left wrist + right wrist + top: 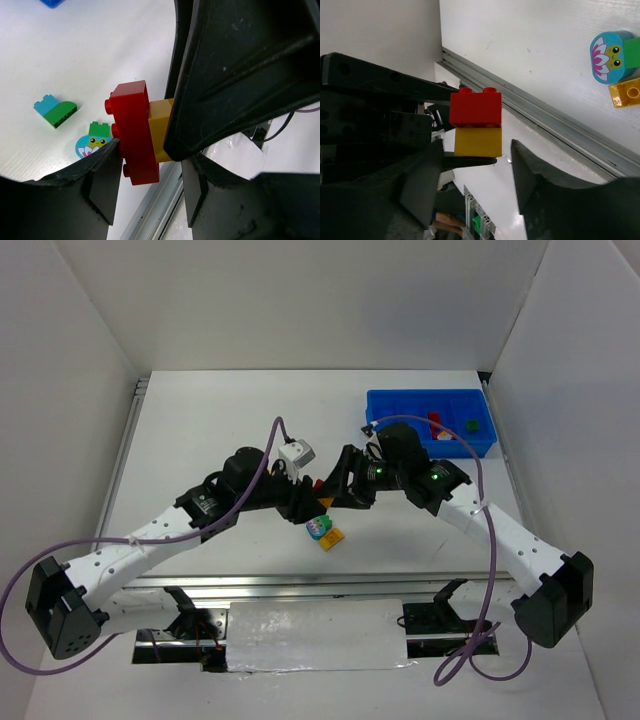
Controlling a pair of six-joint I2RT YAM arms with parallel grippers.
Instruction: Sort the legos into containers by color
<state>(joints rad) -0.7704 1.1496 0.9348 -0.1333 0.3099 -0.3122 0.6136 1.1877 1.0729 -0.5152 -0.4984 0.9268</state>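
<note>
My left gripper (145, 150) is shut on a stack of two legos held above the middle of the table, a red brick (134, 132) joined to a yellow brick (159, 130). In the right wrist view the red brick (475, 107) sits on top of the yellow one (478, 141), with a thin left finger (470, 161) under the yellow. My right gripper (477, 150) is open, its fingers either side of the yellow brick and clear of it. From above, the two grippers meet at mid-table (330, 492). The blue tray of containers (395, 415) holds a red brick (434, 423) and a green brick (471, 425).
A cyan frog-face brick with green (318, 527) and a yellow brick (331, 538) lie just in front of the grippers. A green-and-blue brick (55, 111) lies further back. The metal rail (555, 125) runs along the table's near edge. White walls enclose the table.
</note>
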